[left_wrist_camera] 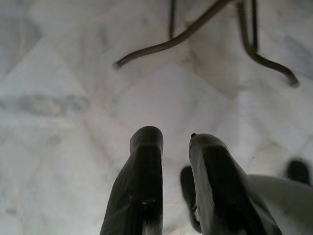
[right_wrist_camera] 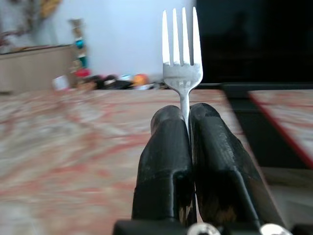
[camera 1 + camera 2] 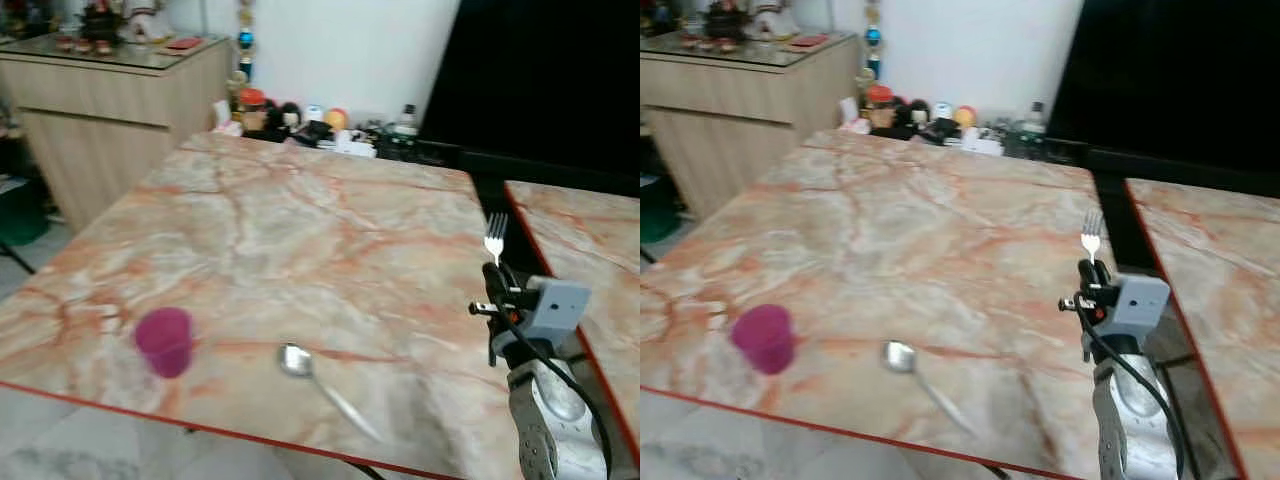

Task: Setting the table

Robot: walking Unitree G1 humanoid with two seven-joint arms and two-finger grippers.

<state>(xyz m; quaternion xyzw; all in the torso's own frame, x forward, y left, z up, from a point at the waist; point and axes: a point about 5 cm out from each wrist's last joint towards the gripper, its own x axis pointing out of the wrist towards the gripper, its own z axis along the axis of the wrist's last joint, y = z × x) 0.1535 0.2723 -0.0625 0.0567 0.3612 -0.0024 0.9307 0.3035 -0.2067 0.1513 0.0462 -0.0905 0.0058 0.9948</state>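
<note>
My right gripper (image 3: 498, 272) hovers above the right side of the marble table (image 3: 300, 220), shut on a silver fork (image 3: 495, 236) whose tines point away from me. The wrist view shows the fork (image 2: 182, 58) clamped between the two black fingers (image 2: 164, 161). A silver spoon (image 3: 318, 385) lies near the table's front edge, bowl to the left. Left of it stands a small magenta cup (image 3: 165, 341), upright. My left gripper (image 1: 173, 147) hangs low over the pale tiled floor, fingers slightly apart and holding nothing.
A second marble table (image 3: 590, 240) stands to the right across a dark gap. Jars and small items (image 3: 300, 120) crowd the far edge. A wooden sideboard (image 3: 100, 110) is at the back left. Chair or table legs (image 1: 205, 29) cross the floor beneath.
</note>
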